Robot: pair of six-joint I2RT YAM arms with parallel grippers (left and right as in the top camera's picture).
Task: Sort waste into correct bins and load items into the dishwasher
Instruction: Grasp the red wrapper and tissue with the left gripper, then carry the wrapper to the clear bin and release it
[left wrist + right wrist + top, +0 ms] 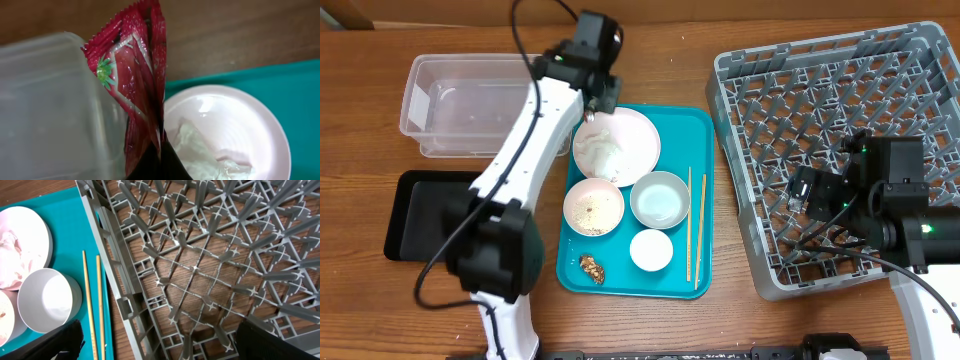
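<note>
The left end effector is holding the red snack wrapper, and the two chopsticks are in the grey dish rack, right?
No. The chopsticks lie on the teal tray, outside the dish rack; the overhead view shows it. The rest holds.

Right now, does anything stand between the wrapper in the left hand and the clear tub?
Nothing visible does. The left hand holds the wrapper at the plate's edge, and the tub sits right beside it, with only its own wall to clear.
</note>
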